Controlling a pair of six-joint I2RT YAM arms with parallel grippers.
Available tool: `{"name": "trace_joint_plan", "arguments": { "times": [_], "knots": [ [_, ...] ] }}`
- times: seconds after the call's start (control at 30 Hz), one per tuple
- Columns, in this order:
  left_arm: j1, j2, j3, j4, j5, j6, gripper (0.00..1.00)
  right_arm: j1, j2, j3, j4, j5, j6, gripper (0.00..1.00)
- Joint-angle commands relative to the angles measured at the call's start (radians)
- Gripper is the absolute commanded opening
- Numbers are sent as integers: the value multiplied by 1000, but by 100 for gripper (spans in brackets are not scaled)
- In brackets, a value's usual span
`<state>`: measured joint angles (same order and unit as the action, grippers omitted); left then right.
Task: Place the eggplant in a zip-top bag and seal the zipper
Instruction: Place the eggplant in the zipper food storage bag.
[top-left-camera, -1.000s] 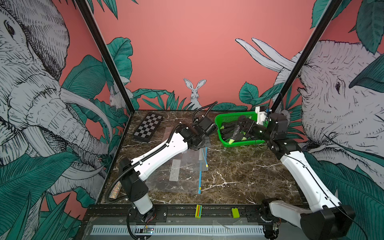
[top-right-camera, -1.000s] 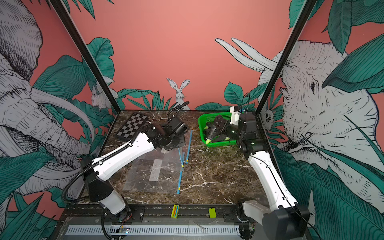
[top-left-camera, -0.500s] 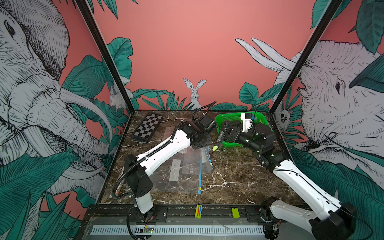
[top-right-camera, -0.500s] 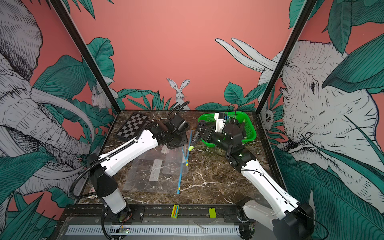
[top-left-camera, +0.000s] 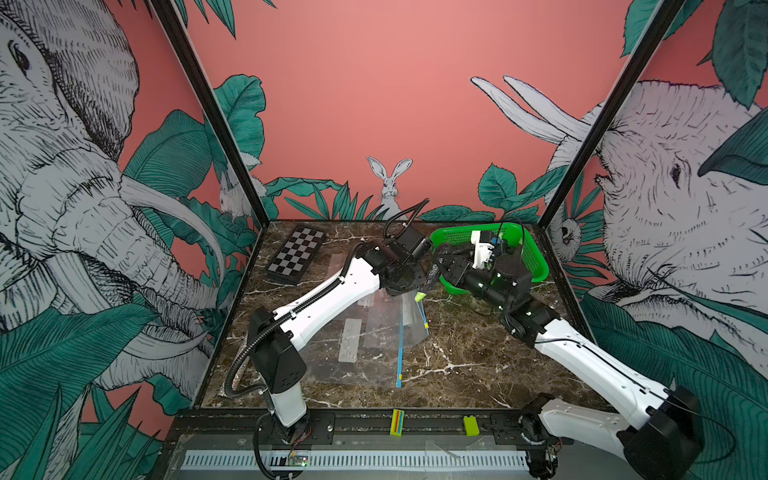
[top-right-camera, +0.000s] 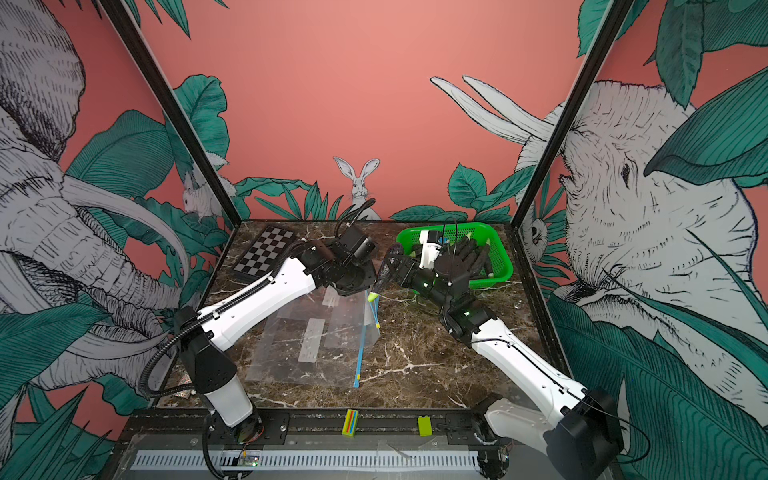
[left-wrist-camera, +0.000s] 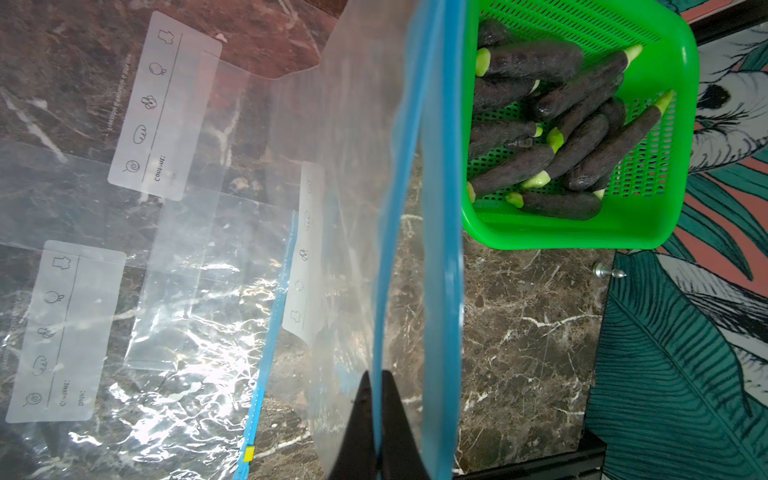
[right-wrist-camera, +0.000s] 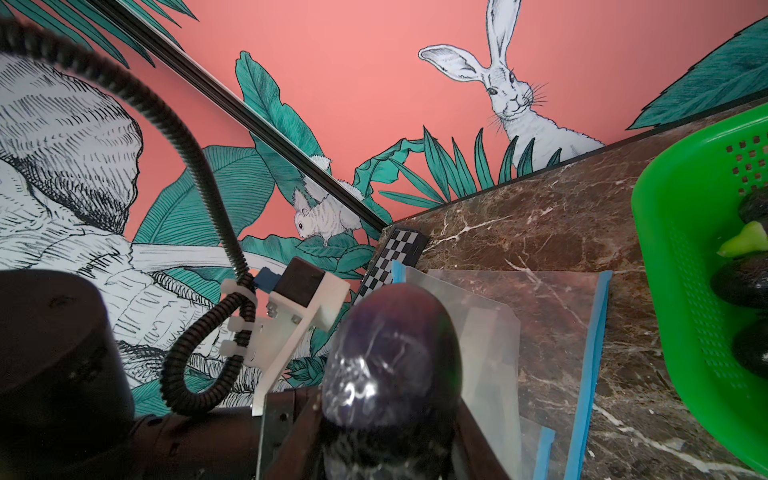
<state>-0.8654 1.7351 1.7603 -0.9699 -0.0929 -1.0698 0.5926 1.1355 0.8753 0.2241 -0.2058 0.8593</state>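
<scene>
left hand pinching bag, only partly hidden in both top views

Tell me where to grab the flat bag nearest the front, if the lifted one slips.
Probably by its blue zipper strip, coming from above on the side toward the basket. The film of the flat bag lies flush on the marble table; the strip is its thicker edge, with bare top beside it.
</scene>
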Motion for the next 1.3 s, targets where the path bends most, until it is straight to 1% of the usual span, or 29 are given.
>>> {"name": "trace_joint_plan", "arguments": {
  "times": [0.0, 0.1, 0.3, 0.43, 0.7, 0.77, 0.97, 1.17, 1.27],
  "knots": [
    [9, -22, -16, 9, 7, -22, 0, 11, 17, -15, 69, 51, -24, 17],
    [11, -31, -26, 13, 9, -19, 0, 22, 14, -18, 34, 92, -70, 17],
    [16, -37, -46, 19, 21, -12, 0, 23, -2, 2, -34, 127, -135, 17],
    [17, -39, -49, 37, 38, -12, 0, 36, 7, 0, -37, 150, -175, 17],
    [19, -48, -45, 60, 51, -7, 0, 157, 51, 34, -14, 230, -344, 16],
    [21, -51, -47, 67, 55, -2, 0, 171, 65, 37, -23, 240, -368, 16],
    [24, -71, -47, 93, 57, 31, 0, 173, 89, 17, -60, 256, -385, 16],
    [25, -82, -44, 137, 76, 69, 0, 174, 126, 29, -103, 237, -388, 17],
    [25, -84, -41, 138, 80, 83, 0, 173, 140, 51, -140, 223, -406, 20]
  ]
}}
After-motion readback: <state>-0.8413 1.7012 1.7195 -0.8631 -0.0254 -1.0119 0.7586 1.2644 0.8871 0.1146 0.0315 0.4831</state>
